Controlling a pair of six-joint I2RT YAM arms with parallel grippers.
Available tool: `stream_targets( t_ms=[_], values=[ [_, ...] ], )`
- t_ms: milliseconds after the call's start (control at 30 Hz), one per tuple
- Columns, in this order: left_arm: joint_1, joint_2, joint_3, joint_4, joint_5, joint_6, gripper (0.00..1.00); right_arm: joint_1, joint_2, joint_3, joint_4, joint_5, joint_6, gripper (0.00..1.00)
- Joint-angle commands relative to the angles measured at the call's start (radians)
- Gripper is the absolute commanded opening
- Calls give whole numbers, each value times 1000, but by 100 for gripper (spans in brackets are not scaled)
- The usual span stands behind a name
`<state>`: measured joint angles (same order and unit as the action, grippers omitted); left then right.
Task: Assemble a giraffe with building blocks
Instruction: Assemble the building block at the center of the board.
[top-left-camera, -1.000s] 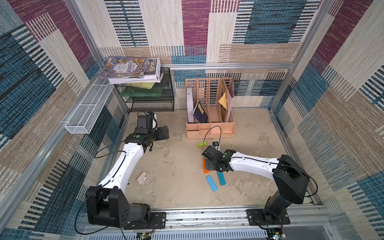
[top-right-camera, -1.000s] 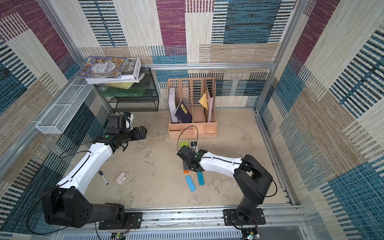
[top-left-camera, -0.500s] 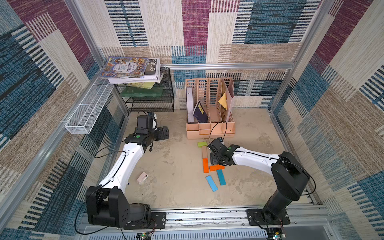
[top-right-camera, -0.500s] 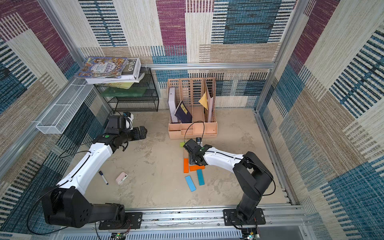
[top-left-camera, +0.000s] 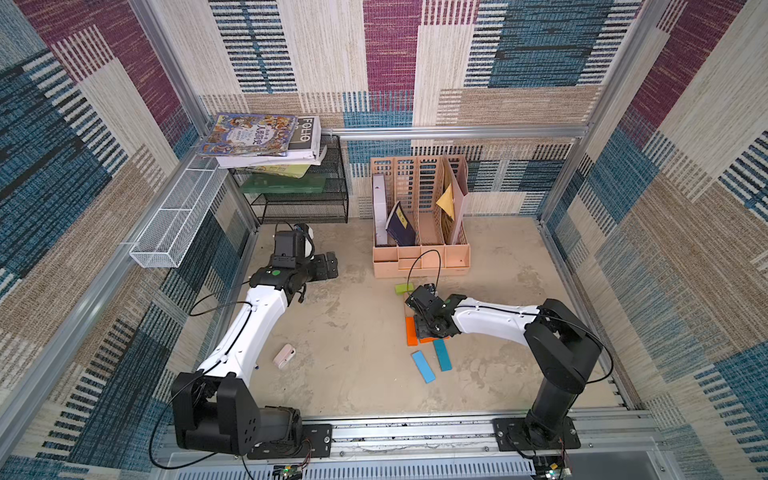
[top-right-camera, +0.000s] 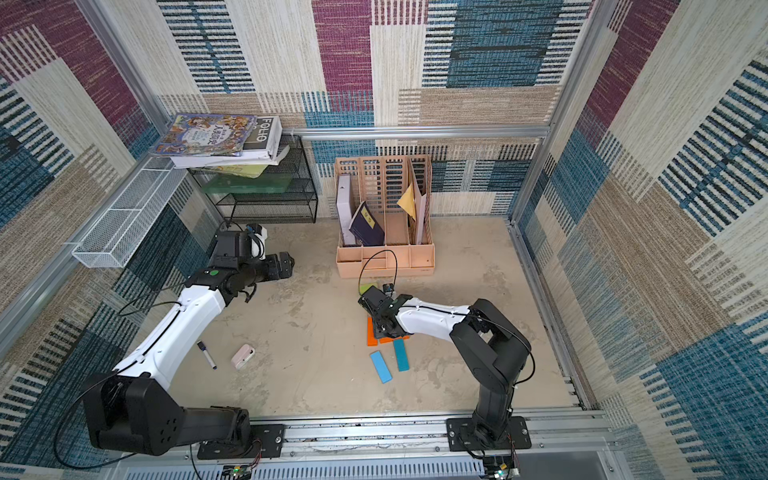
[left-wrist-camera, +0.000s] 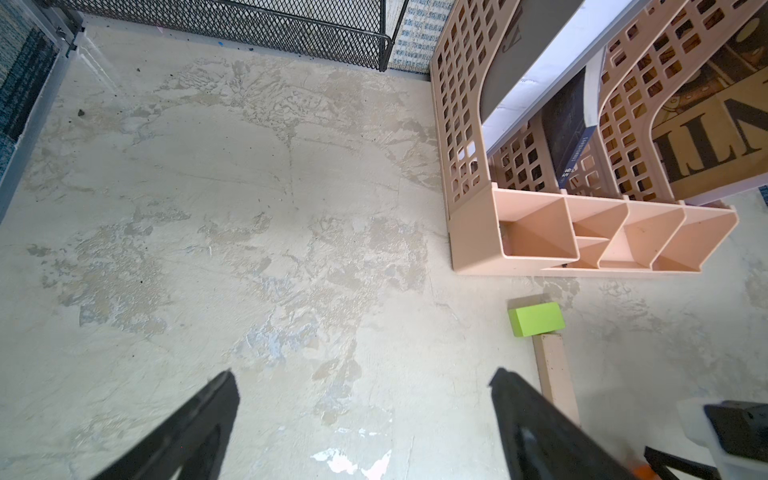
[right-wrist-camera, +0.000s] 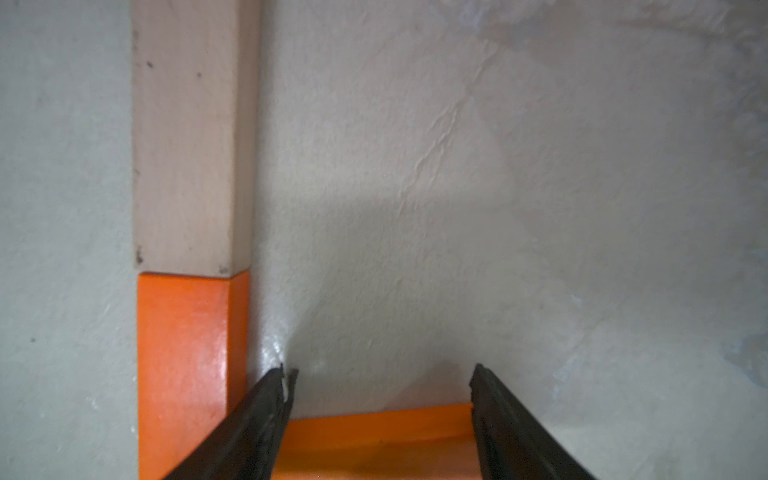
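Giraffe (top-left-camera: 410, 332), laid flat on the bench (top-left-camera: 345, 324) in front of the file rack (top-left-camera: 422, 266). The lime-green block (top-left-camera: 404, 288) lies at the far end of the tan block (right-wrist-camera: 191, 137), which butts end-to-end against the first orange block (right-wrist-camera: 183, 353). The second orange block (right-wrist-camera: 374, 432) lies crosswise at its foot. A pale blue block (top-left-camera: 423, 365) and a darker blue block (top-left-camera: 441, 354) lie nearer the robot's base. The right tool (right-wrist-camera: 381, 369) straddles the second orange block; whether it pinches cannot be told. The left tool (left-wrist-camera: 363, 372) is spread wide, apart from the blocks.
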<state>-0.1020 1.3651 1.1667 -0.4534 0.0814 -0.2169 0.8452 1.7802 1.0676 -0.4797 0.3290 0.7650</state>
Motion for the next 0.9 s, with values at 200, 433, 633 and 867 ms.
stream_targets(
  t_ms=[200, 433, 633, 867],
  values=[
    [0, -3, 2, 2, 13, -2, 99, 17, -13, -8, -22, 22, 33, 73],
    [0, -2, 2, 4, 14, -3, 99, 18, -38, -21, -29, 30, 69, 74],
    [0, -4, 1, 4, 16, -2, 99, 11, -38, -26, -27, 17, 95, 76],
    [-1, -6, 1, 5, 14, -2, 99, 2, -45, -38, -21, -11, 130, 77]
  ],
)
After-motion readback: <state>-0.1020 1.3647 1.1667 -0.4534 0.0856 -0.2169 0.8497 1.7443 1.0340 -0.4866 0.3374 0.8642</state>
